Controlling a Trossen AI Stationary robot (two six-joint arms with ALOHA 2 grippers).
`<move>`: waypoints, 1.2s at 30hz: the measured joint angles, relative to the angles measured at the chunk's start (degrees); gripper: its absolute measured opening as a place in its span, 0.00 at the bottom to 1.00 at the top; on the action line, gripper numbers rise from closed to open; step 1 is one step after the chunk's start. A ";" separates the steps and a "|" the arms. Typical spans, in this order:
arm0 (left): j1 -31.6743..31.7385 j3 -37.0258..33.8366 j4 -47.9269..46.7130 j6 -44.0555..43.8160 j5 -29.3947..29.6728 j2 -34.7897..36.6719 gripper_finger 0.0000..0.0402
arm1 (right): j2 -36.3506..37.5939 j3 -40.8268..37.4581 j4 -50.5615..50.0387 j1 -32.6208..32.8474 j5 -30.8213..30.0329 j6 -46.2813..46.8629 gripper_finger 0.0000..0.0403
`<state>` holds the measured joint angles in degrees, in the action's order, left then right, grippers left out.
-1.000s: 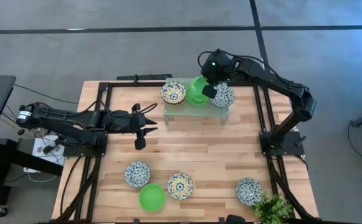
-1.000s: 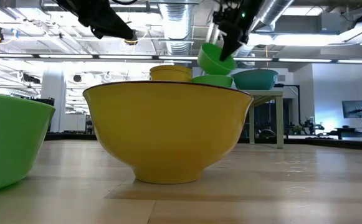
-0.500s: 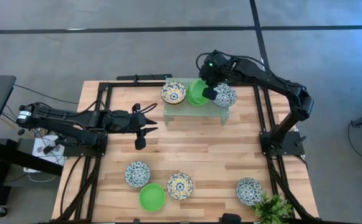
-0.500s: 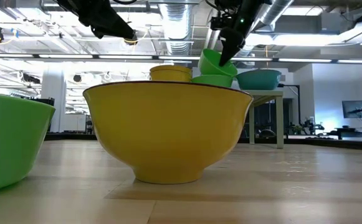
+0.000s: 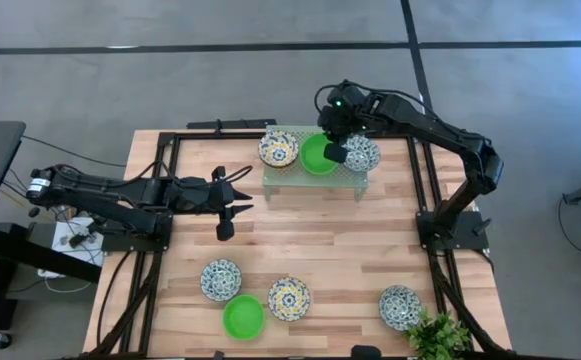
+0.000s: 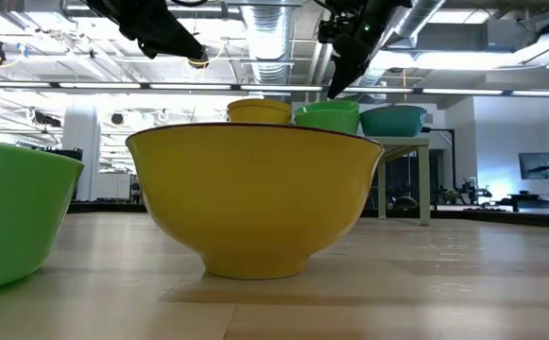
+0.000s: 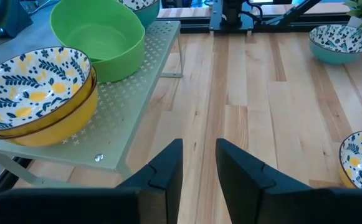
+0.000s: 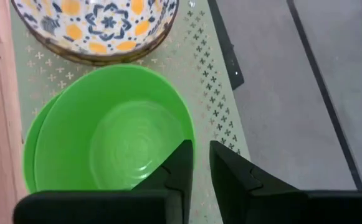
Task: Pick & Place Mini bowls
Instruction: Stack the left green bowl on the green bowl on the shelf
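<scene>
On the pale green perforated shelf at the table's far side, a plain green mini bowl sits level, nested in a second green one. Patterned mini bowls flank the pair. My right gripper hangs over the nested bowl's rim on the side toward the table's far edge. It slants down, its fingers a little apart. My left gripper is open in the air over the table's left middle, with nothing between its fingers. My right gripper stands at the top green bowl's rim, one finger over the rim and the other beyond it. Whether either finger touches the rim, I cannot tell. The bowl rests in the lower green bowl.
Near the front edge lie patterned bowls and a green bowl. A leafy plant stands at the front right corner. Bare wood lies between the shelf and these. A black frame borders the table.
The green bowl hung tilted above the shelf in my right gripper. It has come down into the other green bowl and now sits level in it. My right gripper has rolled a little and stayed over the rim.
</scene>
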<state>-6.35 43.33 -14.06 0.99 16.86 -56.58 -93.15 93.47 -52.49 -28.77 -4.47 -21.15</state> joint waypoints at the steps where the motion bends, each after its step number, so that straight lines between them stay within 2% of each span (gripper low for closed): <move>1: 0.01 0.00 0.00 0.00 0.00 0.00 0.24 | -0.02 0.00 0.52 0.00 0.00 0.00 0.13; 28: 0.00 0.00 -0.04 0.00 0.00 0.00 0.24 | 0.00 0.00 -1.33 -0.70 -0.02 1.73 0.16; 33: 0.01 0.00 -0.06 0.00 0.00 0.00 0.24 | -1.67 -0.02 -2.37 -1.01 0.00 3.01 0.16; 36: 0.01 0.00 -0.07 0.00 0.00 0.00 0.24 | -3.21 -0.10 -2.22 -0.90 -0.06 0.67 0.16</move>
<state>-6.34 43.33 -14.13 0.99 16.86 -56.58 -96.35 93.37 -54.71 -29.67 -4.53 -20.48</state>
